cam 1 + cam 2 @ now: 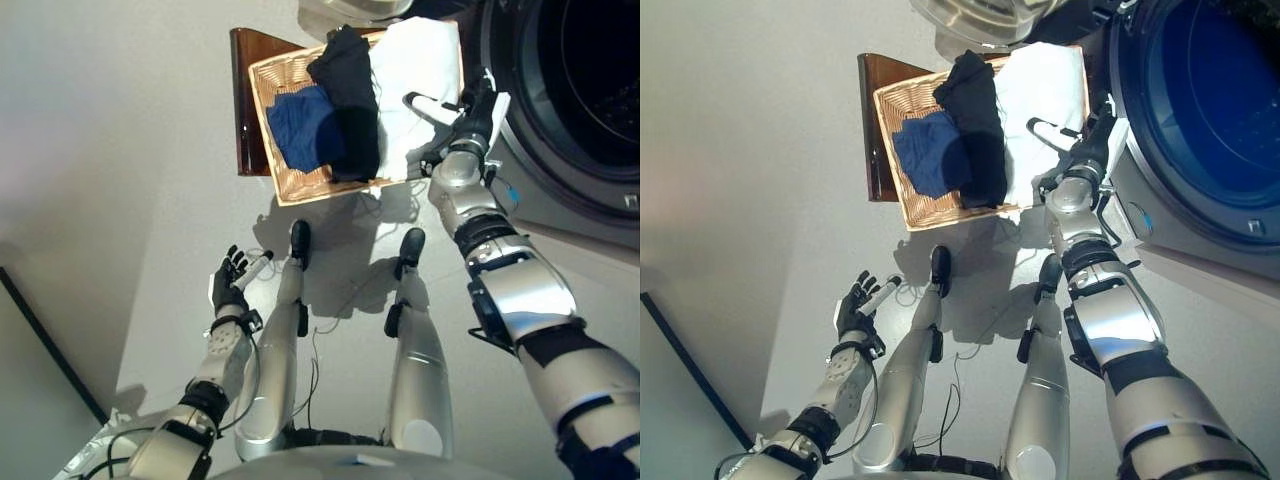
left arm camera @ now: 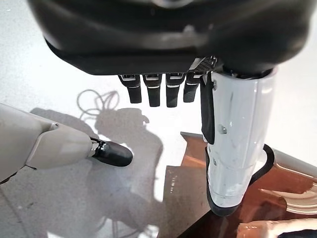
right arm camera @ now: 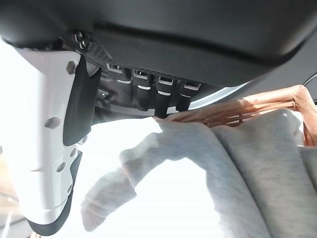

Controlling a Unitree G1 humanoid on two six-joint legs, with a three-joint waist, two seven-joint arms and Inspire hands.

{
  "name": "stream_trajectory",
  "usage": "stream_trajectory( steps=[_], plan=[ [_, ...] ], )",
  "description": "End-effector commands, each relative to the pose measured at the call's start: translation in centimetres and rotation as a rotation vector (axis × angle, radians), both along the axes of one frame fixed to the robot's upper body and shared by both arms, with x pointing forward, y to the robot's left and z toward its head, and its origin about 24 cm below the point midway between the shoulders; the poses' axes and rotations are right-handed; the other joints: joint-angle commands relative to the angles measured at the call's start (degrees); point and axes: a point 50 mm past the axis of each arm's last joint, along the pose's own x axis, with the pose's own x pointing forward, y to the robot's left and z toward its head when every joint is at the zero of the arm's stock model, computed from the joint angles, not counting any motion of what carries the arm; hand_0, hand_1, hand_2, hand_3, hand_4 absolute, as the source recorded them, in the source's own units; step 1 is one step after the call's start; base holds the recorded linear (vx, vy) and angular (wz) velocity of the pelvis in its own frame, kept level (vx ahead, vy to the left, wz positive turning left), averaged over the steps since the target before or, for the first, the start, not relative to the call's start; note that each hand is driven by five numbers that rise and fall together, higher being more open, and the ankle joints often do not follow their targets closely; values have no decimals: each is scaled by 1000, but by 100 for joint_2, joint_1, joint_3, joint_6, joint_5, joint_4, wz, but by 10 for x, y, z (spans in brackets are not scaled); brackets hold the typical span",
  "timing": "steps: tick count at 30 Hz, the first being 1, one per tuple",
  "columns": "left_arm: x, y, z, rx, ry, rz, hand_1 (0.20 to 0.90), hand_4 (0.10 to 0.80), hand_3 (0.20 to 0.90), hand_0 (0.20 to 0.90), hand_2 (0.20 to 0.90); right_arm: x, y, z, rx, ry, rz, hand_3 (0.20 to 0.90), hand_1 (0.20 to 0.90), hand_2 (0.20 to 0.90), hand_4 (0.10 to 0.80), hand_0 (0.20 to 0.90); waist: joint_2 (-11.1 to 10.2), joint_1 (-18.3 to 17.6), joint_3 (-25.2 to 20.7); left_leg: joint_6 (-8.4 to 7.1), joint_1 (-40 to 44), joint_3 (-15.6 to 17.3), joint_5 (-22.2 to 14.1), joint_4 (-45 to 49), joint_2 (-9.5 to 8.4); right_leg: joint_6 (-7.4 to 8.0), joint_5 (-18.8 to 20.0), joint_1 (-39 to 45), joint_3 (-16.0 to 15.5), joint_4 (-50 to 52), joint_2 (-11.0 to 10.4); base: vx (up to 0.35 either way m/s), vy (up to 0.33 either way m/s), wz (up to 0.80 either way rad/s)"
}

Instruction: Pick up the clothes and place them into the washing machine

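**Right wrist view: fingers at the white cloth, not yet closed**

Right wrist view shows my right hand (image 1: pixel 470 115) over the white garment (image 1: pixel 420 70), fingers (image 3: pixel 163 99) straight, thumb apart, nothing gripped. I'd press deeper into the fold before closing, so the cloth lifts clear of the basket (image 1: pixel 262 85) rim. Clothes lie in that basket in the upper middle of the eye views: black garment (image 1: pixel 350 100), blue garment (image 1: pixel 300 125), white nearest the washing machine (image 1: pixel 580 90), upper right. Right arm reaches forward; left hand (image 1: pixel 232 278) hangs relaxed, lower left.

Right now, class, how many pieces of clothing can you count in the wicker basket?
3: a blue garment on the left, a black garment across the middle, a white garment on the right under the right hand. More may lie underneath.
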Motion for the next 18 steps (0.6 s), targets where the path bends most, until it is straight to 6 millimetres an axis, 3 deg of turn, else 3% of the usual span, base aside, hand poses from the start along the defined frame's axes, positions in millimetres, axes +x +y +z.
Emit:
stream_trajectory(
  steps=[1, 9, 18],
  plan=[
    [1, 12, 2, 81, -8, 6, 900, 800, 900, 900, 900, 6, 54, 2, -2, -8, 204, 900, 900, 900, 800, 900, 83, 247, -108, -394, 5, 34, -56, -79, 94, 259, -862, 450, 503, 548, -339, 18, -4, 7],
    [0, 15, -5, 108, 40, 1, 900, 800, 900, 900, 900, 2, 61, -25, 32, 70, 202, 900, 900, 900, 800, 900, -133, 270, -168, -361, 440, -53, -131, -79, 79, 275, -840, 1092, 359, 308, -376, 18, 1, 9],
    [3, 17, -2, 122, 37, 6, 900, 800, 900, 900, 900, -1, 79, -37, 40, 116, 220, 900, 900, 900, 800, 900, -249, 429, -280, -336, 505, -175, -139, -79, 36, 287, -846, 1379, 218, 159, -402, 13, 6, 6]
  ],
)
